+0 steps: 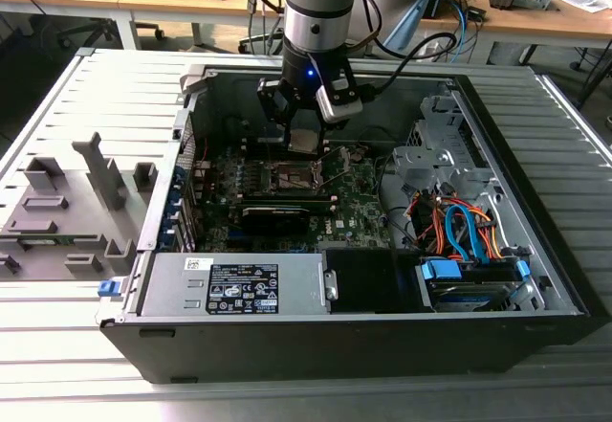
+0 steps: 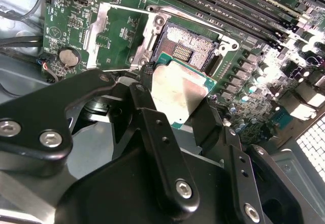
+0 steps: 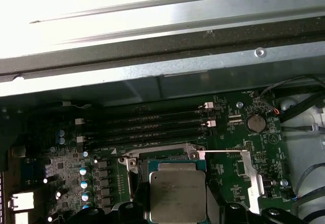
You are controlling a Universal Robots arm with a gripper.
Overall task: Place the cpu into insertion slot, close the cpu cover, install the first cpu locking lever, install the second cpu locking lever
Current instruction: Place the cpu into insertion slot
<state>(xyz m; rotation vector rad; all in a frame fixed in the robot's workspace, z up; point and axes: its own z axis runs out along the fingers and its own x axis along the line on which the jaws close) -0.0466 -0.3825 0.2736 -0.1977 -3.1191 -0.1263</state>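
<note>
My gripper (image 1: 304, 133) hangs inside the open computer case, shut on the cpu (image 1: 304, 141), a flat silvery square with a green edge. In the second wrist view the cpu (image 2: 177, 92) sits clamped between two black fingers (image 2: 147, 109), tilted and a little above the board, its far edge over the near rim of the insertion slot (image 2: 192, 45). The slot's dark contact field is bare. The cpu cover (image 2: 101, 31), a silver frame with a large window, lies swung open beside the slot. The first wrist view has the cpu (image 3: 177, 196) in front of the slot (image 3: 167, 162), with the cover (image 3: 251, 176) to one side.
Long black memory slots (image 3: 147, 125) run just beyond the socket. A long black card (image 1: 277, 213) and the power supply box (image 1: 234, 283) lie nearer the case front. A drive cage with orange and blue cables (image 1: 459, 231) fills the exterior view's right. A grey fixture (image 1: 67, 202) stands outside the case.
</note>
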